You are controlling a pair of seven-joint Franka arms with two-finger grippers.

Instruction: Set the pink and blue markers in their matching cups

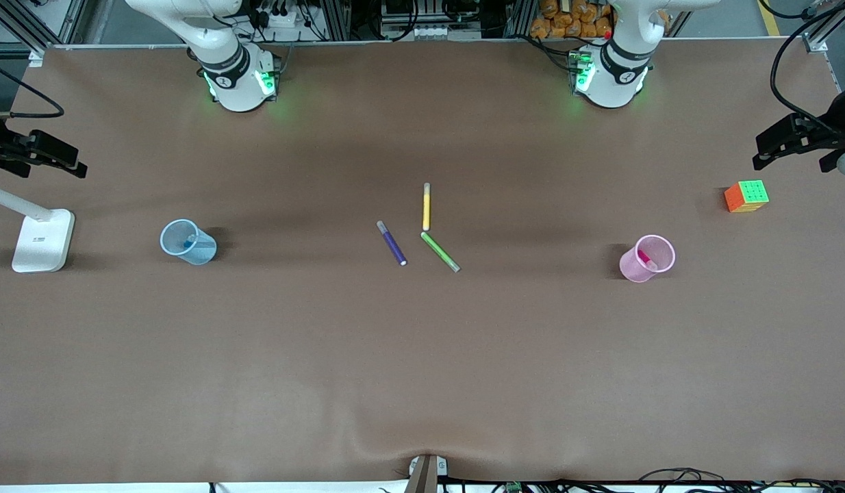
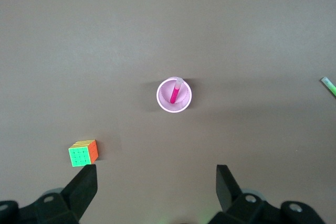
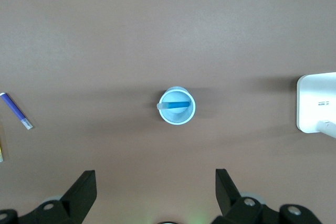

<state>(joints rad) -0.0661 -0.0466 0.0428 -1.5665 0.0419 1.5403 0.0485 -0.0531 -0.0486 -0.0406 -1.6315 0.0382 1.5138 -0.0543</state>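
The pale pink cup (image 1: 631, 268) stands toward the left arm's end of the table, with the pink marker (image 1: 646, 258) leaning inside it. The pale blue cup (image 1: 200, 253) stands toward the right arm's end, with the blue marker (image 1: 190, 243) inside it. In the left wrist view my left gripper (image 2: 156, 177) is open and empty, high over the table beside the pink cup (image 2: 160, 98) and its marker (image 2: 174, 94). In the right wrist view my right gripper (image 3: 155, 178) is open and empty, high beside the blue cup (image 3: 177, 122) and its marker (image 3: 179, 105).
A purple pen (image 1: 392, 243), a yellow pen (image 1: 426, 207) and a green pen (image 1: 440, 251) lie at mid-table. A colour cube (image 1: 746, 196) sits near the pink cup. A white stand base (image 1: 42, 239) sits at the right arm's end of the table.
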